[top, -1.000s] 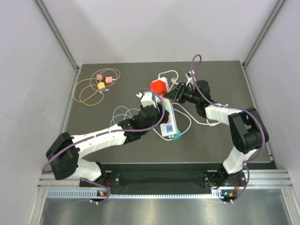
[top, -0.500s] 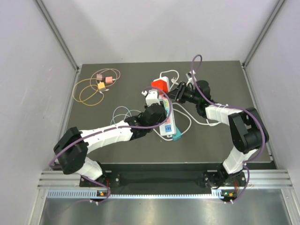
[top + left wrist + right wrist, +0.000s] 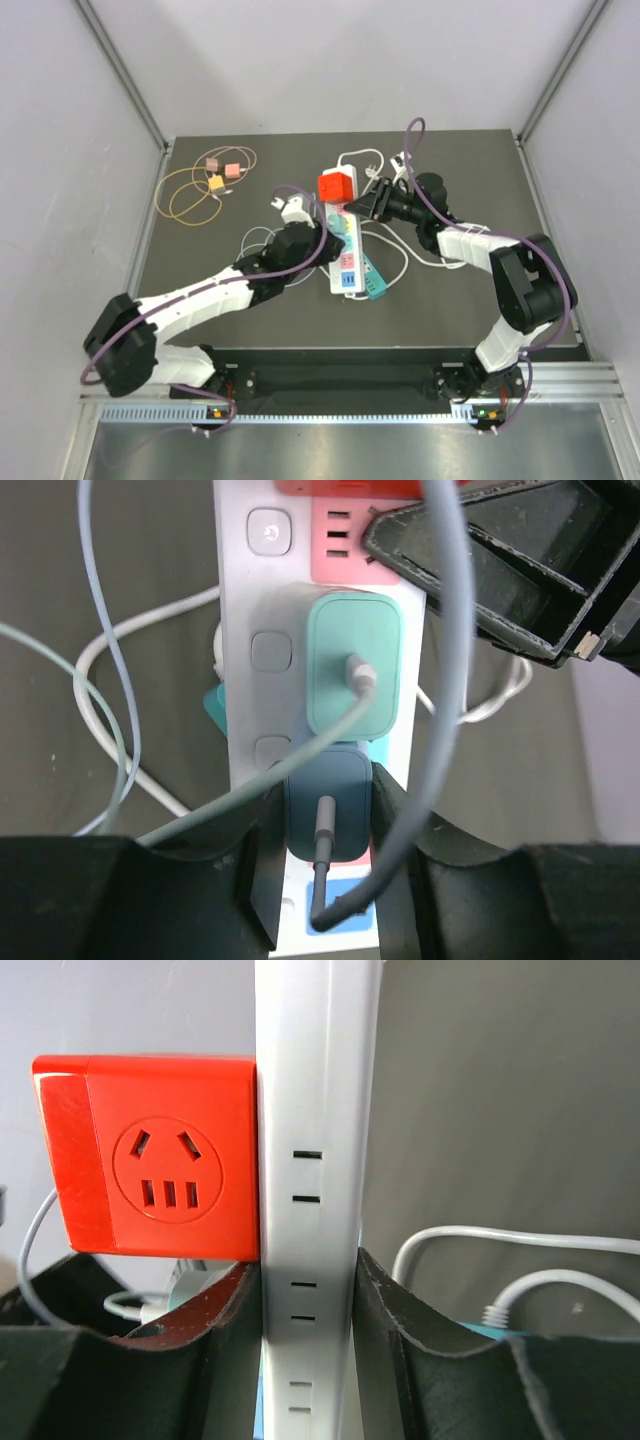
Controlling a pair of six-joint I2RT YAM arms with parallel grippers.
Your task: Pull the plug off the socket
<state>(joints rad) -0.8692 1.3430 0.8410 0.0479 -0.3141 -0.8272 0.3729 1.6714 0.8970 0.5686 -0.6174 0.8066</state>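
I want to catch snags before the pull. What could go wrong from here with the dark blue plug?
1. The left fingers pinch the dark blue plug by its smooth sides; they might slip off.
2. The mint plug sits right beside it and could get nudged loose.
3. The right fingers clamp the power strip further along, by the red adapter, so the strip's free end may lift with the pull.
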